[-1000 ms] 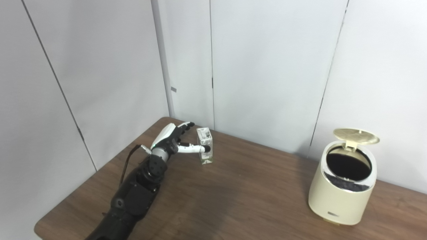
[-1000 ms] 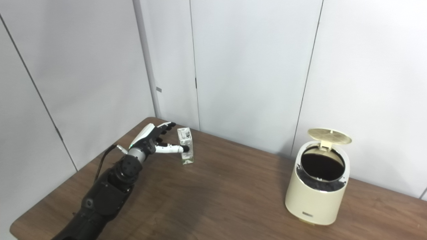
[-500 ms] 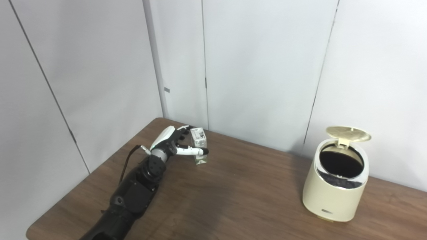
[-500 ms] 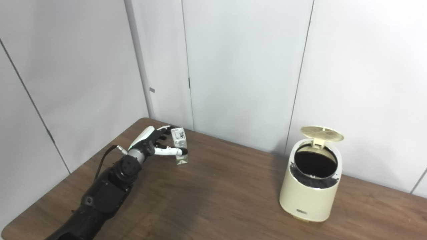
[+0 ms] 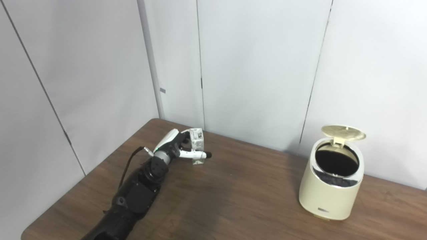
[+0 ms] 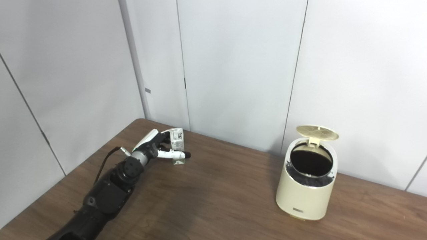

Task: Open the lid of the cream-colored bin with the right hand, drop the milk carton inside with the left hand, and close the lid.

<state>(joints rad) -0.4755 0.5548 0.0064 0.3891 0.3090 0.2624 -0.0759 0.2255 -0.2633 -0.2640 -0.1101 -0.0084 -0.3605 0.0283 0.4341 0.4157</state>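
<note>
**Left hand open around the carton, bin open across the table**

Left eye view: the left hand is open around the milk carton near the table's far left corner. The thumb runs across the carton's front and the fingers curl behind it, so most of the carton's left side is hidden. Whether its base touches the wood or is just clear of it is hard to make out. Well apart to the right stands the cream-colored bin, its lid tipped up at the back and its inside too dark to read. The right hand is out of the picture.

Right eye view: the same pose shows from a little further right. The carton looks about upright. More of the table's right end appears beyond the bin, and the ribbed underside of the lid is clearer here.

Compared with a second ago, the thumb tip reaches past the carton's right edge instead of pressing on its front face, and the fingers, then beside the carton, have moved behind it. The camera has also swung, moving everything leftward in frame.
</note>
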